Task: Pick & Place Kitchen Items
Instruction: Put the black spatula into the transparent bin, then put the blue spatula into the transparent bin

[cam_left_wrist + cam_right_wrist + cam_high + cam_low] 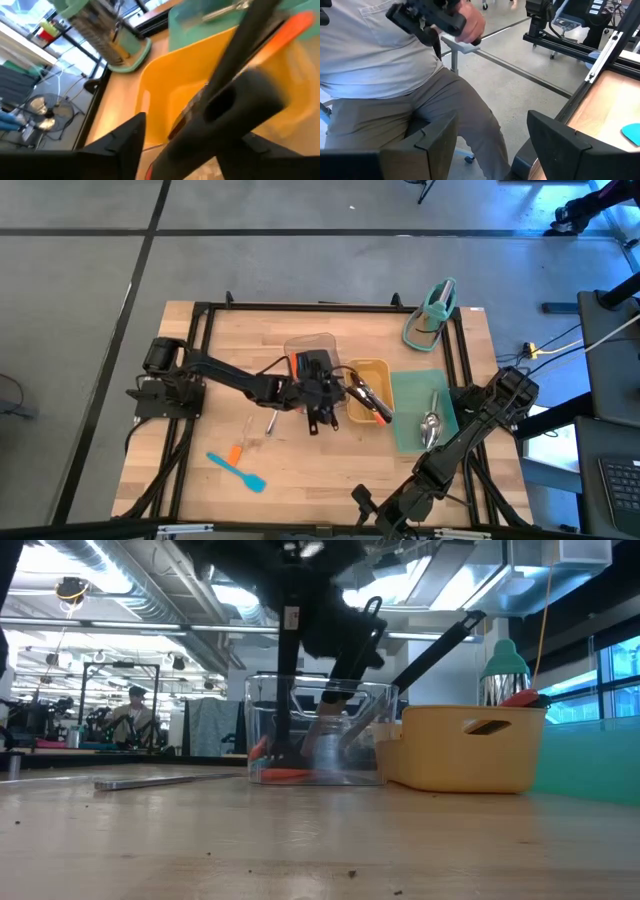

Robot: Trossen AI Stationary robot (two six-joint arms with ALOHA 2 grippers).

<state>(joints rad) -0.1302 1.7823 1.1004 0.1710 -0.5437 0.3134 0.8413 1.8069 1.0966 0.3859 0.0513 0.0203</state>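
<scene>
A black-handled utensil with an orange end [370, 400] lies slanted in the yellow tray [372, 368]. In the low view its handle [440, 645] sticks up above the tray's rim. My left gripper [345, 392] is at the yellow tray's left rim, open, its fingers on either side of another utensil's handle end with the hole [222, 105]. Shiny spoons [430, 425] lie in the teal tray [410, 395]. A blue spatula [240, 472] and a small orange item [235, 452] lie on the table near its front left. My right gripper [362, 498] hangs open past the near edge. My left gripper has its fingers spread with another utensil's black handle [235, 95] between them, pointing level toward the table's right. Whether a finger still touches the handle, I cannot tell. The first utensil's orange end [300, 22] lies over the yellow tray.
A clear tray [312, 350] with an orange item stands just left of the yellow one. A teal stand [432, 315] is at the far right. A steel utensil [160, 780] lies flat on the table's left. A seated person [395, 75] is beyond the near edge.
</scene>
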